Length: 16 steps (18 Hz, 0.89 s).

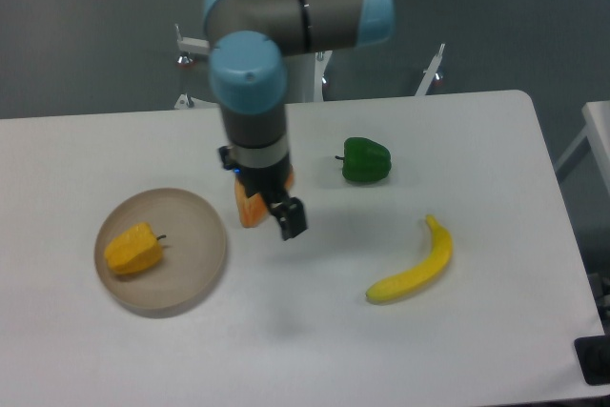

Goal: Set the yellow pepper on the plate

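Yellow pepper [132, 250]: lies inside the plate, on its left half, dark stem pointing right toward the plate's middle. Nothing touches it.
Plate [195, 226]: round tan dish on the left part of the table [315, 350]; holds only the yellow pepper.
Gripper [289, 219]: to the right of the plate, clear of its rim, pointing down over the table. It holds nothing. Only a dark finger [294, 218] shows plainly, but the gripper is fully open.
Arm [250, 92]: grey tube with blue joint caps, comes down from the top of the view; its wrist stands right of the plate and covers part of the orange wedge.
Orange wedge [248, 210]: just right of the plate, mostly hidden behind the wrist; only its lower left part shows. Whether the gripper touches it, cannot tell.
Green pepper [366, 160]: further right of the plate, beyond the arm, towards the back of the table, well apart from the gripper.
Banana [414, 266]: far right of the plate, nearer the front edge, curved, its thin end pointing up and away.
Table: white top, carries all four toy foods and the plate.
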Each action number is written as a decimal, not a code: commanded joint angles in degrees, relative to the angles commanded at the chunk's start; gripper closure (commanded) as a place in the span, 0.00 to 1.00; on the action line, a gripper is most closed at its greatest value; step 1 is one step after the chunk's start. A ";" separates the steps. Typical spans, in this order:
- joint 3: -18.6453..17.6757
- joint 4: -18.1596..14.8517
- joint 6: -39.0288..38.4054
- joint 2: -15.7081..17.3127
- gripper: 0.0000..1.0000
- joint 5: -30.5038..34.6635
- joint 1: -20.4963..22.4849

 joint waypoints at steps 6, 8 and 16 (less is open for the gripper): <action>0.09 -2.38 8.78 -0.70 0.00 3.06 5.72; 0.09 -3.17 13.01 -0.88 0.00 3.25 6.34; 1.05 -2.64 13.64 -2.72 0.00 2.72 8.71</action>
